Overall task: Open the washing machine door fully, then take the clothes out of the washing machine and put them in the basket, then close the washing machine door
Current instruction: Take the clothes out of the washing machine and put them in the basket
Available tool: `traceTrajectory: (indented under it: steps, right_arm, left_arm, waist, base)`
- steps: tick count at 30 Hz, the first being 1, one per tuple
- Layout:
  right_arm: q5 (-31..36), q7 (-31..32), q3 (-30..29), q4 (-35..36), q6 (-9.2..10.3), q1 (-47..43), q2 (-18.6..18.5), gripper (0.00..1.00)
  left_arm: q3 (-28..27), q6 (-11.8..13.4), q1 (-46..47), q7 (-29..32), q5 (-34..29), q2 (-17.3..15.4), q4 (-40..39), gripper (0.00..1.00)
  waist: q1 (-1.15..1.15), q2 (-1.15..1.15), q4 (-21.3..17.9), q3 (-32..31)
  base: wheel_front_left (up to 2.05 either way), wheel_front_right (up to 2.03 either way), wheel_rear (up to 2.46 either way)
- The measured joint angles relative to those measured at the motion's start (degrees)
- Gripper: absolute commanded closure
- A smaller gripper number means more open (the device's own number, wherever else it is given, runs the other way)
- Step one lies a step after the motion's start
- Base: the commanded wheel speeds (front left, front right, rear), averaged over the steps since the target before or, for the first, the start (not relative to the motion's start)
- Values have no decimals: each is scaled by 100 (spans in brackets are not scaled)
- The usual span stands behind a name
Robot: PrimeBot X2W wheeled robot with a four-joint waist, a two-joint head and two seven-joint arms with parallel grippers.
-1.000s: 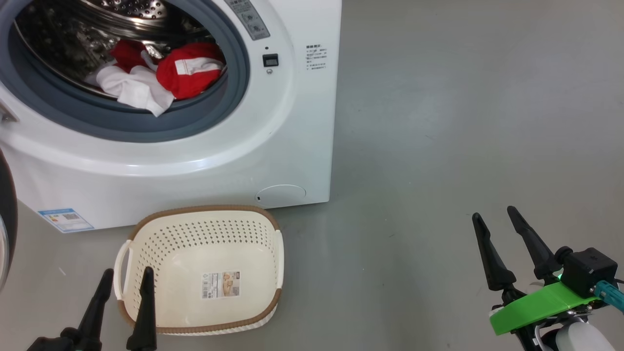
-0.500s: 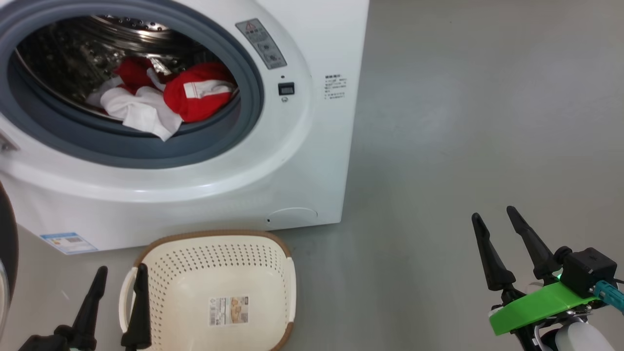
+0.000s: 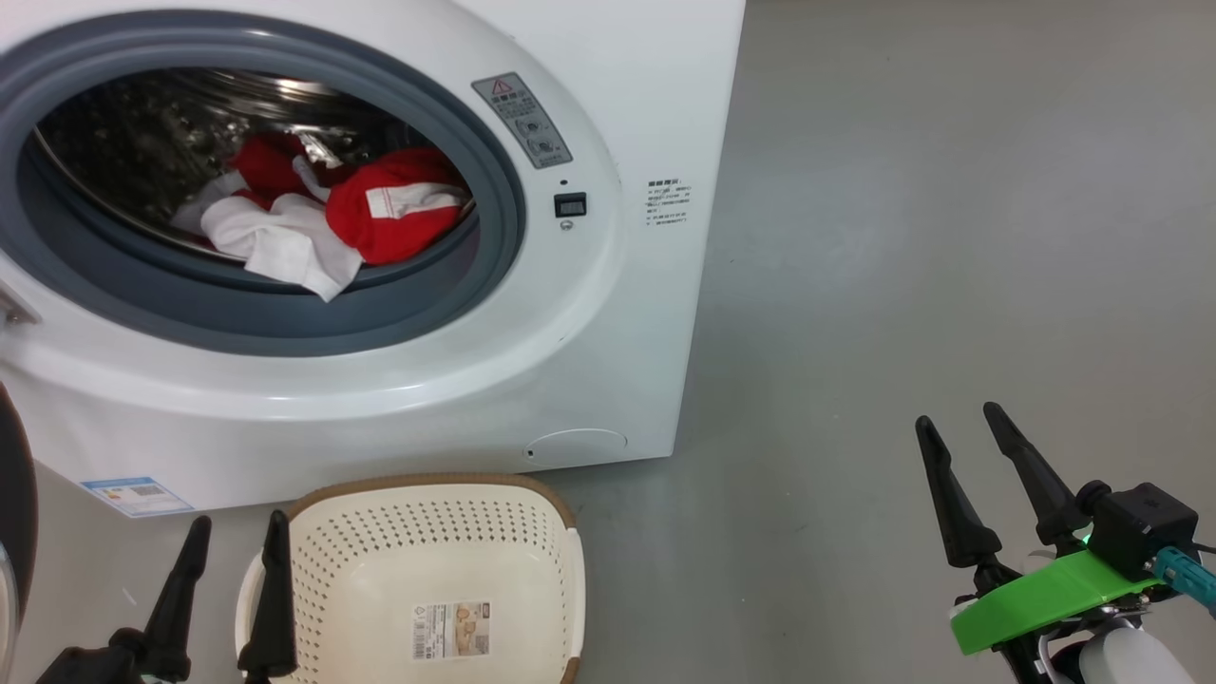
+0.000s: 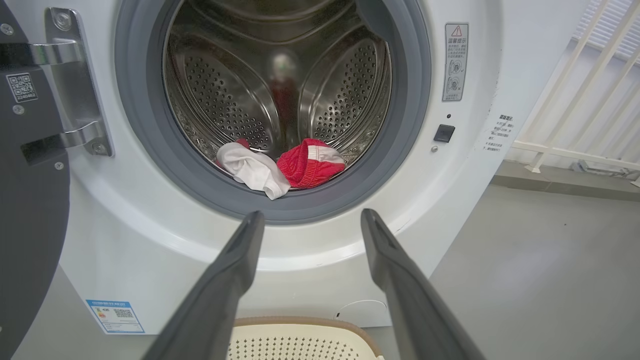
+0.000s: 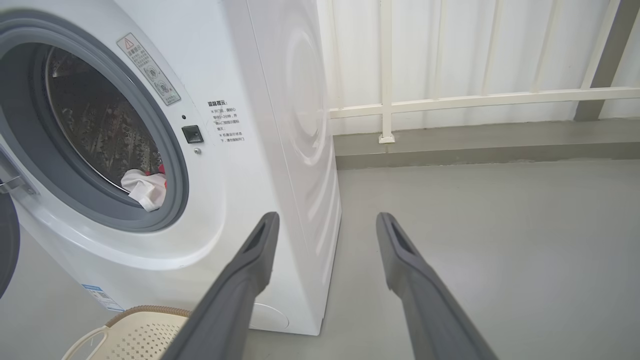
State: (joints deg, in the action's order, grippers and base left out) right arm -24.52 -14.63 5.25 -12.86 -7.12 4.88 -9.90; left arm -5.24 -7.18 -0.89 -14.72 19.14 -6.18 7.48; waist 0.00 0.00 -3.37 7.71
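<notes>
Fingers (image 4: 235, 270) of your left gripper (image 4: 311, 216) and right gripper (image 3: 958, 418) stand spread and empty; the left ones point at the clothes (image 4: 280, 170) ahead, with the basket (image 4: 300, 322) below, probably to receive them.

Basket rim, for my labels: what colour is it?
The basket rim is brown; clearest in the head view.

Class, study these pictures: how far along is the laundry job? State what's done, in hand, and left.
Done: the washing machine door stands swung open. In hand: nothing; the left gripper and right gripper are open, short of the washing machine. Left: the clothes lie in its drum, the basket holds no clothes, and the door needs closing.
</notes>
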Motion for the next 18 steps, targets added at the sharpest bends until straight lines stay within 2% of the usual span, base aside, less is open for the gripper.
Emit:
traceTrajectory:
  steps: [9,18]
  right_arm:
    - [-1,0,59,0,0,0,2,0]
    - [-1,0,142,2,0,115,104,0]
  left_arm:
    - [162,0,38,0,1,-13,267,0]
    - [409,0,1151,0,-51,-169,1238,0]
  waist:
    - [0,0,18,46]
    - [0,0,-2,346]
  base:
    - [0,0,0]
    - [0,0,0]
